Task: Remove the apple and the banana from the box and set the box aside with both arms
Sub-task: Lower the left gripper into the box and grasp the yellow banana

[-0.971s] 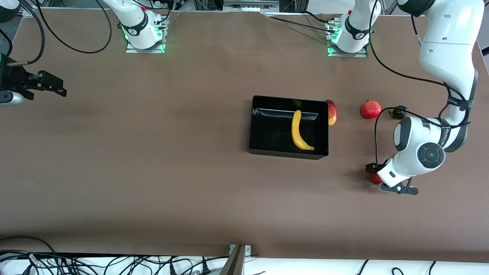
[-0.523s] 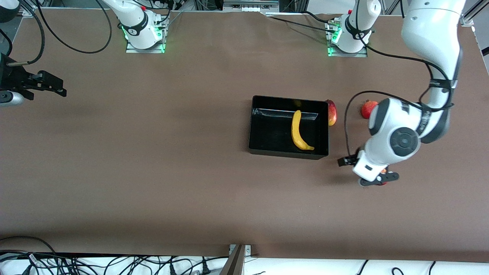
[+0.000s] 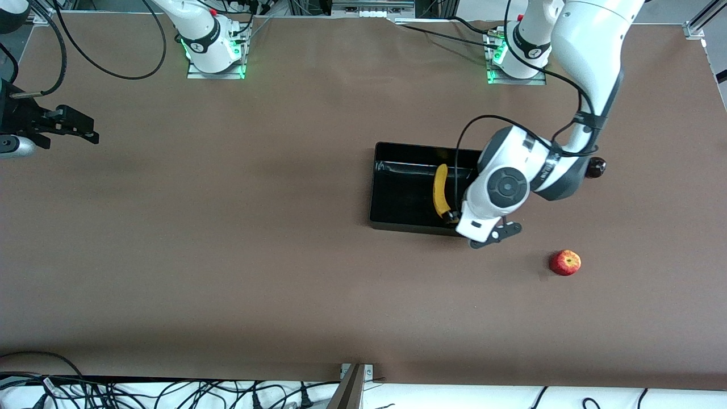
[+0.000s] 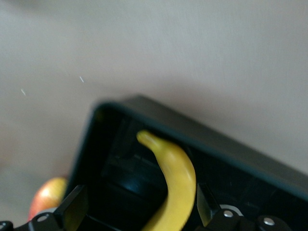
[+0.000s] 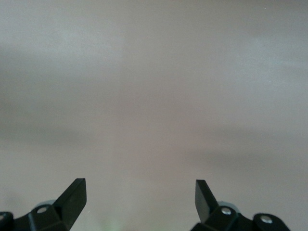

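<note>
Spreading across nearly the whole front view, the brown table (image 3: 227, 255) carries everything, and most of the task is, by my judgement, still to do. Next in size, the left arm (image 3: 590, 68) reaches from its base at the table's robot-side edge down over the box (image 3: 397, 221), which sits toward the left arm's end of the table, about midway between the robot-side edge and the camera-side edge. The box has not been set aside; that two-armed step looks like the last one left.

The right arm waits: its right gripper (image 3: 79, 130) hangs over the right arm's end of the table, and in its wrist view the fingers (image 5: 72, 197) stand wide apart over bare table, holding nothing.

The left gripper (image 4: 139, 207) hovers over the box corner nearest the camera at the left arm's end, jaws spread wide with nothing clamped; the banana (image 4: 175, 183) lies between them in the wrist view, still in the box and apparently the next thing to be lifted out.

The apple (image 3: 565, 262) is already out, resting on the table nearer the camera than the box and toward the left arm's end. A small dark fruit (image 3: 596, 167) lies beside the arm's elbow.
</note>
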